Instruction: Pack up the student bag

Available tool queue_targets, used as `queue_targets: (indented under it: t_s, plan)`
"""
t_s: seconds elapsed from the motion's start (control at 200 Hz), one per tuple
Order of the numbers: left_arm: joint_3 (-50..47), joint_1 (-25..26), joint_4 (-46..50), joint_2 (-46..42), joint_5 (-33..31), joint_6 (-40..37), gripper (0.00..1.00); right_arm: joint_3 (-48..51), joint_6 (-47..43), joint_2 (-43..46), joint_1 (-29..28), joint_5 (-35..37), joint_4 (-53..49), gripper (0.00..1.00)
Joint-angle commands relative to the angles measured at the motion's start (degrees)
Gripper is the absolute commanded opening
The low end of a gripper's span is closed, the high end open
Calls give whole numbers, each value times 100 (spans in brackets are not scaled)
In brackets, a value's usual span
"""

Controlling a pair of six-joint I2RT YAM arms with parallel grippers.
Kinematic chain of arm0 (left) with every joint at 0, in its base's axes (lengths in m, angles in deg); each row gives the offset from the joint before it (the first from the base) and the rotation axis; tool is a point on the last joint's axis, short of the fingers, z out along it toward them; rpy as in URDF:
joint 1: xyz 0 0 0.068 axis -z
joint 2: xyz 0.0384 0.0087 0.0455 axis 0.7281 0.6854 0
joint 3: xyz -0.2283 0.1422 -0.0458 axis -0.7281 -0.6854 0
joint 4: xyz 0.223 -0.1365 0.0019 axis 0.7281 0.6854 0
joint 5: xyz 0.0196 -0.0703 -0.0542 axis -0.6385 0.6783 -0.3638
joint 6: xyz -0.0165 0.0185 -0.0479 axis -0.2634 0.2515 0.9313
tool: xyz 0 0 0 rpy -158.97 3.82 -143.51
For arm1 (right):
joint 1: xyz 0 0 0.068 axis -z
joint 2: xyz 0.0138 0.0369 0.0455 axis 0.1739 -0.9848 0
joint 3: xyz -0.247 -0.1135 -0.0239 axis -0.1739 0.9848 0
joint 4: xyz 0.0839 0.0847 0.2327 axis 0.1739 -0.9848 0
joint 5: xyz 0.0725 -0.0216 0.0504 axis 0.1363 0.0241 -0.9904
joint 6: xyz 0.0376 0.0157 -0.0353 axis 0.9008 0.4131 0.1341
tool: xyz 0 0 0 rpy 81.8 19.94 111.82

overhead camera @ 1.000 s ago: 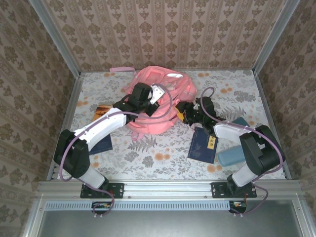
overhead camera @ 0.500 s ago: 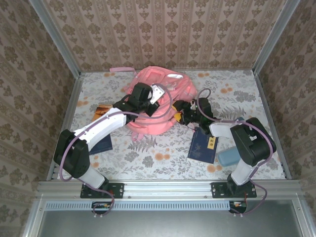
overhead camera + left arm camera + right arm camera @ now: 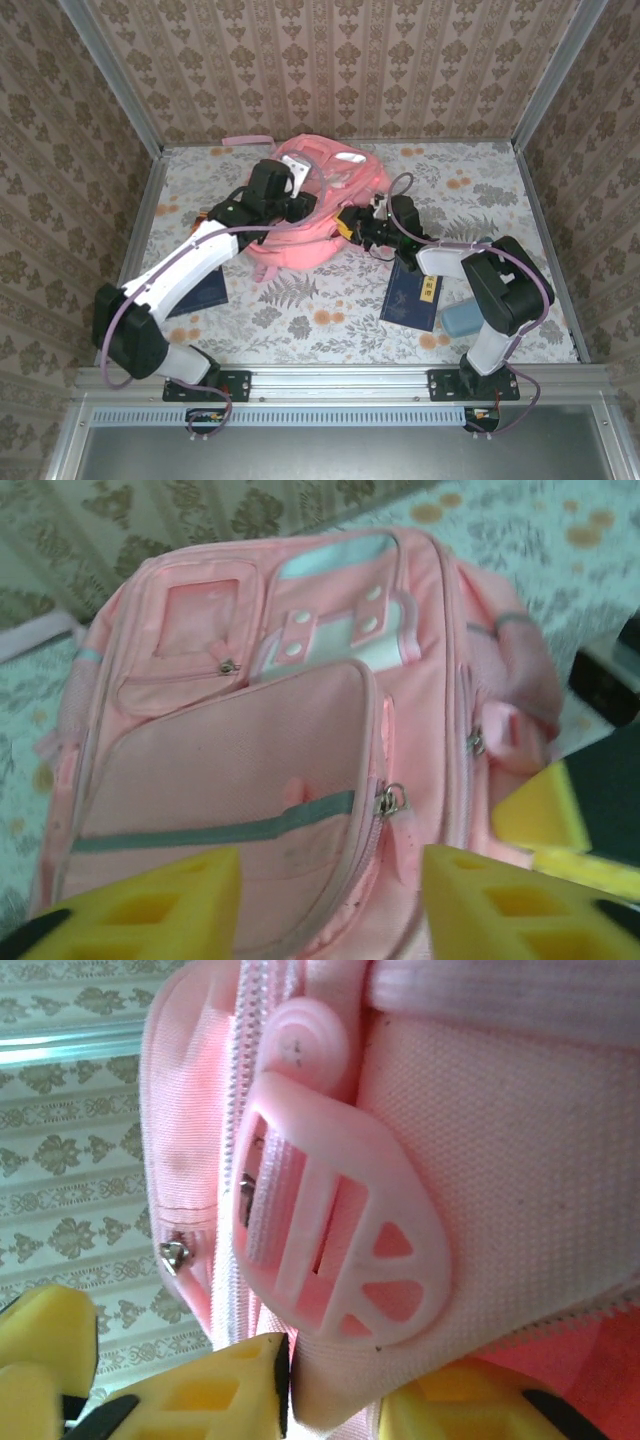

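Overall, floral tabletop, damask-papered walls.

Left gripper spread apart, right gripper clamped

The top camera looks down from above and behind the arm bases, far enough to take in the whole floral-patterned table. The left wrist camera faces forward and down past the left gripper, fairly near the front of the large pink fabric backpack. The right wrist camera sits very close against its side, by a pink plastic buckle. All three views share that backpack
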Motion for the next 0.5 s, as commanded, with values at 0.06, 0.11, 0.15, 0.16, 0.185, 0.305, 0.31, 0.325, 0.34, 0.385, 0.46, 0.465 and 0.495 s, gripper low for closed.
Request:
queue_targets:
  t_s: [0.06, 0.11, 0.15, 0.16, 0.185, 0.305, 0.31, 0.325, 0.34, 0.385, 0.46, 0.465, 0.495]
  plan:
    - [-337, 3, 768, -657, 574, 1952, 58, -544, -284, -14, -154, -130, 197, 23]
    - [-607, 64, 719, -797, 749, 2409, 59, -594, -302, -71, -190, -117, 188, 22]
    - [-835, 127, 594, -879, 971, 2706, 58, -615, -317, -125, -215, -107, 188, 21]
    - [-889, 133, 567, -892, 1016, 2778, 58, -629, -317, -131, -213, -107, 188, 21]
    - [-1016, 185, 475, -928, 1104, 2941, 58, -642, -328, -156, -225, -111, 188, 21]
    - [-1587, 444, -285, -931, 1351, 3532, 54, -714, -344, -262, -281, -109, 188, 20]
    - [-1600, 452, -322, -923, 1363, 3553, 54, -718, -345, -262, -282, -108, 188, 20]
    - [-1644, 474, -405, -891, 1392, 3603, 53, -728, -341, -270, -290, -111, 188, 20]
    - [-1686, 492, -490, -860, 1426, 3648, 52, -734, -341, -277, -299, -107, 188, 20]
    - [-1731, 521, -653, -725, 1492, 3788, 49, -766, -337, -306, -318, -116, 187, 19]
    - [-1713, 572, -793, -504, 1506, 3905, 44, -784, -337, -328, -342, -124, 179, 19]
    - [-1711, 578, -796, -485, 1501, 3906, 44, -784, -341, -326, -343, -124, 179, 19]
    - [-1706, 590, -816, -409, 1444, 3955, 43, -784, -337, -328, -349, -125, 179, 19]
